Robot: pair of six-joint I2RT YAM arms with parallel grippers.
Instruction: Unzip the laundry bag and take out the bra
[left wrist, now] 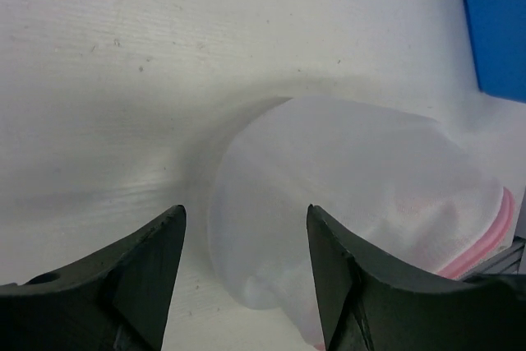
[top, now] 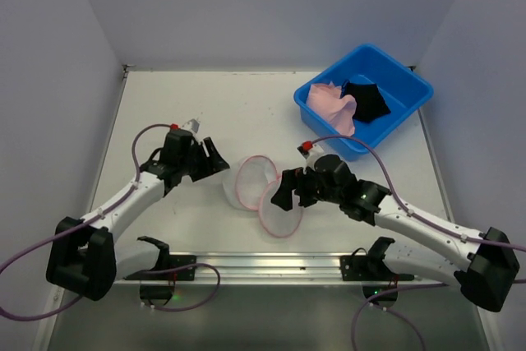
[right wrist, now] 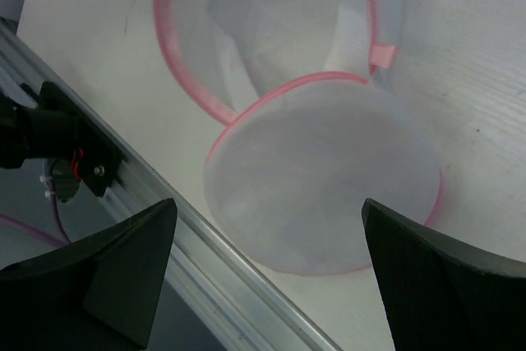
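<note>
The laundry bag lies unzipped on its side mid-table, its pink-rimmed mouth facing the right arm. Its round mesh lid is flopped flat toward the near edge. My left gripper is open just left of the bag's closed end, fingers apart and holding nothing. Also open is my right gripper, hovering wide over the lid without touching it. The bag's inside looks empty. Pink cloth and black cloth lie in the bin; I cannot tell whether either is the bra.
The blue plastic bin stands at the back right; a corner of the bin shows in the left wrist view. A metal rail runs along the near edge, close under the lid, with a cable clamp on it.
</note>
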